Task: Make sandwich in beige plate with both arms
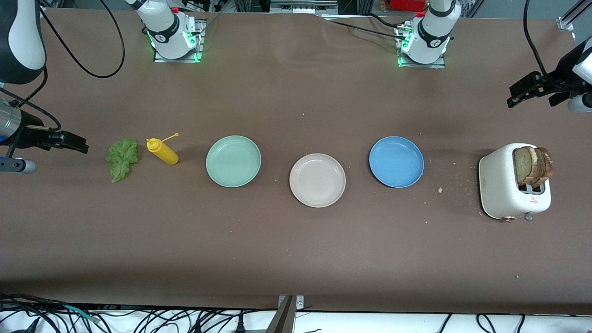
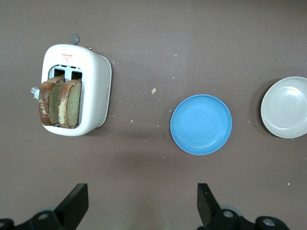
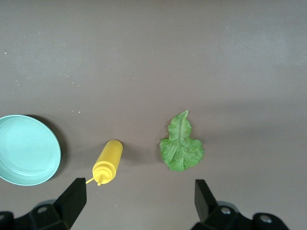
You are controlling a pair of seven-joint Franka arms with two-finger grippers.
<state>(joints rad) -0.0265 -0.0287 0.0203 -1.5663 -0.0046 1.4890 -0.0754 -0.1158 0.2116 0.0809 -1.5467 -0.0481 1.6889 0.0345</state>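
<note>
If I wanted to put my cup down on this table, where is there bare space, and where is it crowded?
The wide brown strip nearer the front camera than the beige plate is bare. So is the stretch between the plates and the arm bases. The middle row is crowded: lettuce leaf, yellow bottle, mint-green plate, blue plate, toaster with bread slices.

Nothing is crowding the beige plate [image 1: 317, 180]; the mint-green plate [image 1: 233, 161] and blue plate [image 1: 396, 162] are flanking it, apart.
</note>
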